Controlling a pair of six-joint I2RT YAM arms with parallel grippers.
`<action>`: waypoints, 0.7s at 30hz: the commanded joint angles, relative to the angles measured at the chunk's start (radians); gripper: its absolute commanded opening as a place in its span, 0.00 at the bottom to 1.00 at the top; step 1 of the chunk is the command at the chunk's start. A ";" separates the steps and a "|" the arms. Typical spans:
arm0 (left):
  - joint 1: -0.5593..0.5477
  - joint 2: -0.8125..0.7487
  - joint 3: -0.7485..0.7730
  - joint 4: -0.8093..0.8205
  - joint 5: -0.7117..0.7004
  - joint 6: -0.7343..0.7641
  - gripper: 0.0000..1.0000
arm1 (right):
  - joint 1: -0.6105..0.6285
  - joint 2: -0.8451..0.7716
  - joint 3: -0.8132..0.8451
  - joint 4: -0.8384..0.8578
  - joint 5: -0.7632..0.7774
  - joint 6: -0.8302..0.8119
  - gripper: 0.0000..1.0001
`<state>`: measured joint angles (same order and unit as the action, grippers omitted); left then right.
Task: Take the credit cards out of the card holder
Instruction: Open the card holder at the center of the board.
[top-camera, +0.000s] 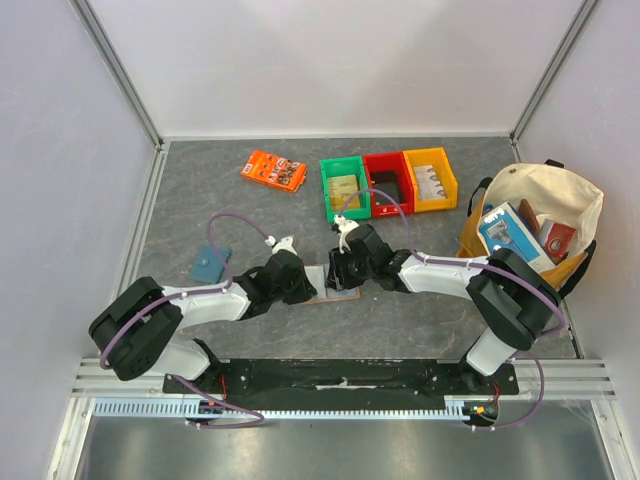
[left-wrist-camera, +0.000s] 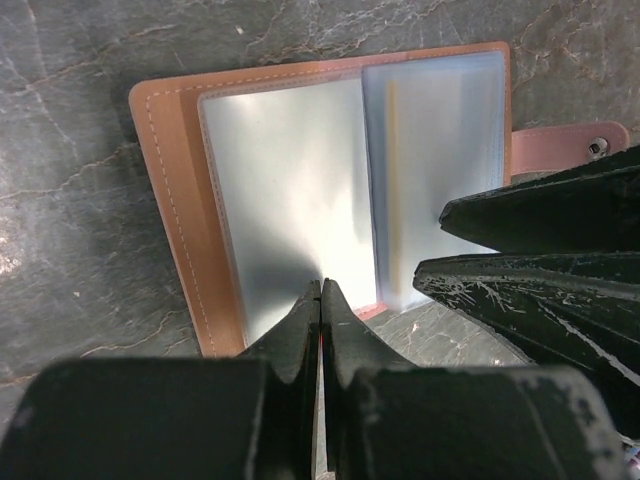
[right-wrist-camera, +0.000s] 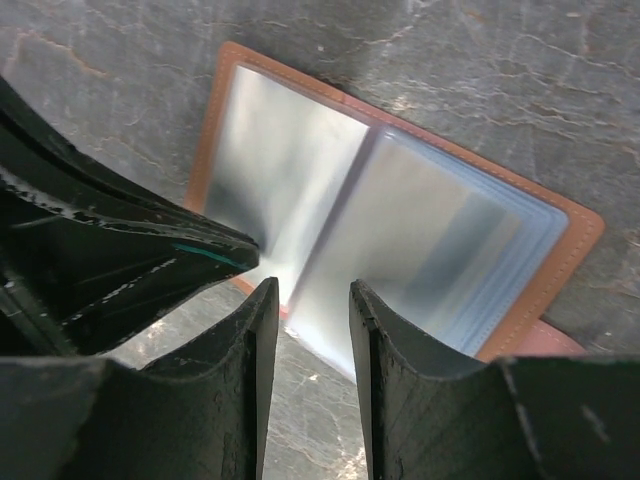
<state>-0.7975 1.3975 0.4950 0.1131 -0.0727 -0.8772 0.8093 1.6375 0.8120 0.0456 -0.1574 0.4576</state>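
Observation:
The tan leather card holder (left-wrist-camera: 175, 170) lies open and flat on the grey table, its clear sleeves (left-wrist-camera: 290, 190) facing up and its snap tab (left-wrist-camera: 570, 148) at the right. Glare covers the sleeves, so I cannot make out any cards. My left gripper (left-wrist-camera: 321, 288) is shut, with its tips resting on the near edge of the left sleeve. My right gripper (right-wrist-camera: 305, 290) is slightly open over the holder's (right-wrist-camera: 560, 270) near edge by the fold, holding nothing. In the top view both grippers, left (top-camera: 305, 280) and right (top-camera: 342, 268), meet over the holder (top-camera: 330, 292).
A teal pouch (top-camera: 210, 263) lies behind the left arm. An orange packet (top-camera: 273, 171) and green (top-camera: 345, 187), red (top-camera: 388, 183) and yellow (top-camera: 430, 180) bins stand at the back. A canvas bag (top-camera: 535, 225) full of items stands at the right.

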 joint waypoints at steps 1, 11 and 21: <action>0.003 -0.046 -0.038 0.003 -0.004 -0.037 0.04 | 0.002 0.008 0.047 0.079 -0.082 0.018 0.41; 0.003 -0.135 -0.047 -0.082 -0.093 -0.005 0.07 | 0.010 -0.051 0.084 -0.044 0.135 -0.020 0.47; 0.003 -0.049 -0.013 -0.104 -0.062 0.017 0.07 | 0.010 -0.071 0.064 -0.161 0.239 -0.019 0.63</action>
<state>-0.7979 1.3281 0.4675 0.0399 -0.1257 -0.8883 0.8177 1.5681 0.8654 -0.0872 0.0433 0.4438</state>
